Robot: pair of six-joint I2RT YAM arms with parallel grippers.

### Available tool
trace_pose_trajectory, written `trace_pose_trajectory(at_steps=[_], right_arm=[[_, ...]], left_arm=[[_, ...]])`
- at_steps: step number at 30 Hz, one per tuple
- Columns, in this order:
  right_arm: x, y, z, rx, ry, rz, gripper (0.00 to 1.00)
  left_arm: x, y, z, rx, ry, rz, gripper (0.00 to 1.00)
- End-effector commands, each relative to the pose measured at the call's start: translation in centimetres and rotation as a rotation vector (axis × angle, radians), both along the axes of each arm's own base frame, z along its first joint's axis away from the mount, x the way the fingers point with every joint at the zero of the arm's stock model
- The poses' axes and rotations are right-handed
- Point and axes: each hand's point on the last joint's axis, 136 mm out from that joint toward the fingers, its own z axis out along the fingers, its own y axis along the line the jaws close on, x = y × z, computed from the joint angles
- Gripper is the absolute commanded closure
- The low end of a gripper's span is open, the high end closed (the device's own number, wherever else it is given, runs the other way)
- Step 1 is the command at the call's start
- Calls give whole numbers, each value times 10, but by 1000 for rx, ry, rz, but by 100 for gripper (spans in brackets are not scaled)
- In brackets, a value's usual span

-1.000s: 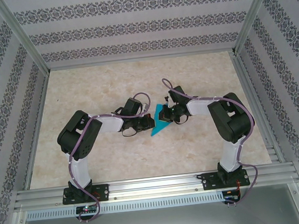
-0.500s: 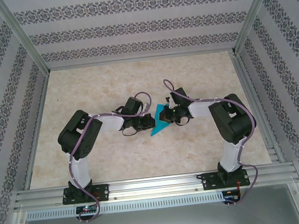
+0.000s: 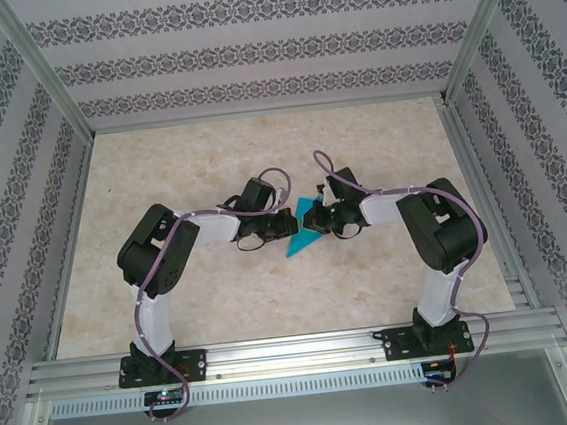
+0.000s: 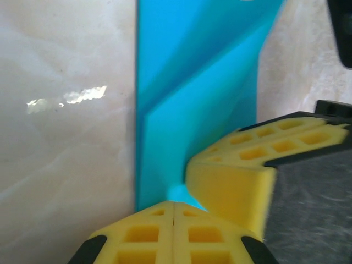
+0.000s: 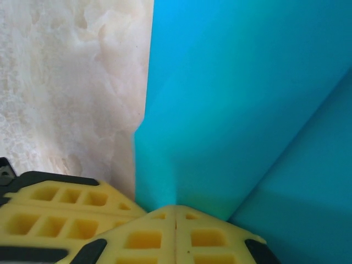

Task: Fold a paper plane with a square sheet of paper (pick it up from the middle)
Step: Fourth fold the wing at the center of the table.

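At the middle of a marble-patterned table, seen from the overhead camera, two robot arms reach inward until the left gripper and the right gripper nearly meet over a folded cyan-blue paper, whose narrow point aims toward the near edge.

On the left wrist camera, the left gripper has its yellow fingers pressed together, tips against the near end of the creased paper, which lies flat on the table. The right gripper comes in from the right, touching the same end.

On the right wrist camera, the right gripper is likewise closed, tips meeting the paper. Whether a fold is nipped cannot be told. The left gripper sits just beside it.
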Motion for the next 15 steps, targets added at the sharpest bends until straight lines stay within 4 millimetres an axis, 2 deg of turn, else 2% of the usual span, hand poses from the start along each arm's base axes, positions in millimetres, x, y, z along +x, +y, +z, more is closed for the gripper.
trace_pose_trajectory(at_steps=[1, 8, 11, 15], right_arm=[[2, -6, 5, 20, -7, -23, 94], [18, -8, 41, 33, -106, -44, 94], [22, -9, 40, -7, -116, -43, 94], [25, -4, 29, -38, -91, -40, 94]], left_arm=[[-7, -3, -9, 25, 29, -29, 97], [-15, 6, -21, 97, 53, -49, 99], [-17, 7, -23, 111, 53, -59, 100], [-17, 5, -25, 114, 56, -65, 100]])
